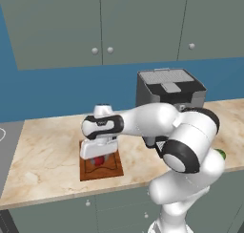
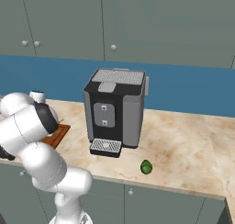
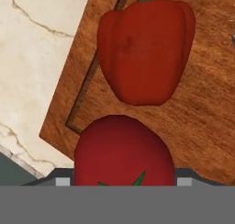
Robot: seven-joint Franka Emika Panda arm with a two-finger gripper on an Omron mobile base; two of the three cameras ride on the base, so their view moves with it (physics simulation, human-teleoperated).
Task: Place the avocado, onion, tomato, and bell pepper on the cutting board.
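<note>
As seen, bell pepper on its side on cutting board

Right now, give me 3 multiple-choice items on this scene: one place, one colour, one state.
1. Where does the avocado lie?
A. on the cutting board
B. on the counter in front of the coffee machine
C. on top of the coffee machine

2. What colour is the bell pepper?
A. red
B. yellow
C. green

3. Where is the tomato?
A. beside the avocado
B. on the floor
C. over the cutting board, close under the hand camera

Key: 1 B, it sits on the marble counter near the coffee machine. 2 A, red with a green stem. 3 C, the board shows behind it in the hand view.
</note>
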